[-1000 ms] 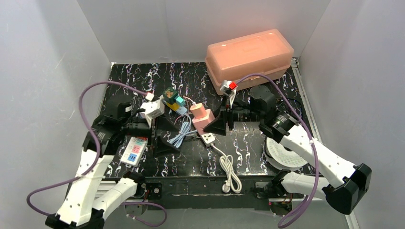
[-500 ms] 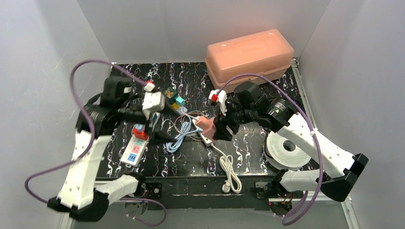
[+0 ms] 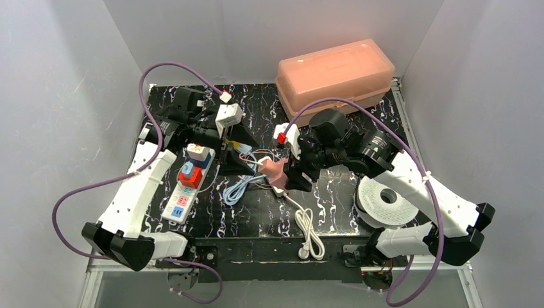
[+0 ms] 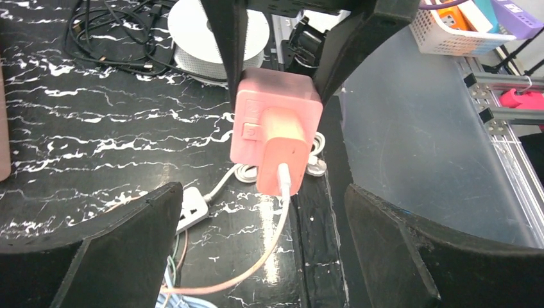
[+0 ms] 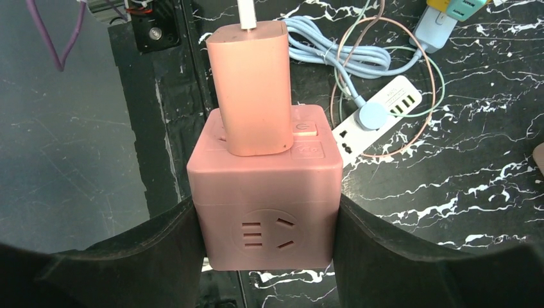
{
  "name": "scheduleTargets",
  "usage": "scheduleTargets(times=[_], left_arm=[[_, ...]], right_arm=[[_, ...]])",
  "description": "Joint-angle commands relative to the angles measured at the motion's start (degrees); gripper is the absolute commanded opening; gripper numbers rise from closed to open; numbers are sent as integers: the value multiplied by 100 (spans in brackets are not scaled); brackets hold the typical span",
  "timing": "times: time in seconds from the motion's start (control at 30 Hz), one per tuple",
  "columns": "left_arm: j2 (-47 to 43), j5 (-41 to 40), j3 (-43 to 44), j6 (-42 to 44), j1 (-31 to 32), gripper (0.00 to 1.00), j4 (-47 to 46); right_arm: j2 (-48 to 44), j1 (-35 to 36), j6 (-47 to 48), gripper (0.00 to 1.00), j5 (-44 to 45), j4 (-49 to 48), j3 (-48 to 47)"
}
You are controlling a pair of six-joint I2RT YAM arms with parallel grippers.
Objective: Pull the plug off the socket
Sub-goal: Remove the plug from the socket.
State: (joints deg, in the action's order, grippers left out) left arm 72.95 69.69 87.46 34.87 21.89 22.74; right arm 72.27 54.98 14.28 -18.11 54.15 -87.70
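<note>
R gripper point(image 5: 266, 247) grips pink socket cube point(image 5: 264, 212) w/ plug point(image 5: 249, 90) seated in one cube face. L gripper point(image 4: 263, 212) just swung across from power strip point(image 3: 181, 196) (jaws spread wide, empty), now facing the cube's plug side, apart, so pull looks imminent.

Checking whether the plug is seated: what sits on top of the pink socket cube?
A pink plug stands on the pink socket cube, a white cable leaving its end. Its prongs are hidden inside the cube.
</note>
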Motion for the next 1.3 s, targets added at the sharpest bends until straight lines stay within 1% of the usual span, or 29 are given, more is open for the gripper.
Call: scheduleTargets(times=[0.0, 0.23, 0.4, 0.47, 0.5, 0.53, 0.6, 0.7, 0.73, 0.83, 0.93, 0.97, 1.03, 1.1, 1.17, 1.27], left_arm=[[-86, 501, -205, 74, 215, 98, 82], [-210, -38, -601, 431, 685, 98, 77], [-149, -373, -636, 725, 817, 98, 229], [-114, -448, -641, 894, 817, 91, 335], [-106, -507, -651, 902, 817, 85, 348], [-91, -560, -659, 896, 817, 74, 353], [-91, -657, -681, 923, 817, 56, 331], [-180, -762, -829, 517, 817, 47, -167], [-211, -756, -864, 472, 817, 46, -290], [-263, -654, -856, 414, 815, 45, -315], [-300, -658, -799, 358, 817, 49, -303], [-309, -680, -781, 320, 816, 52, -310], [-332, -737, -739, 145, 817, 62, -389], [-350, -762, -696, -41, 817, 69, -493], [-358, -727, -685, -166, 817, 68, -553], [-349, -666, -700, -259, 817, 56, -604]], right_arm=[[106, 70, 90, 1, -43, -240, -379], [364, 97, 110, 1, -169, -376, -536], [472, 109, 127, 1, -202, -377, -675], [480, 114, 136, 1, -221, -393, -698], [493, 111, 138, 1, -234, -398, -708], [495, 114, 129, 1, -249, -407, -708], [487, 126, 119, 1, -262, -446, -697], [498, 156, 107, 1, -281, -490, -643], [505, 166, 102, 1, -290, -516, -613], [524, 213, 75, 1, -284, -570, -536], [512, 238, 57, 1, -272, -612, -480], [509, 241, 50, 1, -272, -629, -465], [499, 250, 55, 1, -256, -632, -452], [499, 250, 61, 1, -248, -634, -450], [499, 250, 58, 1, -250, -654, -450], [505, 259, 62, 1, -233, -678, -458]])
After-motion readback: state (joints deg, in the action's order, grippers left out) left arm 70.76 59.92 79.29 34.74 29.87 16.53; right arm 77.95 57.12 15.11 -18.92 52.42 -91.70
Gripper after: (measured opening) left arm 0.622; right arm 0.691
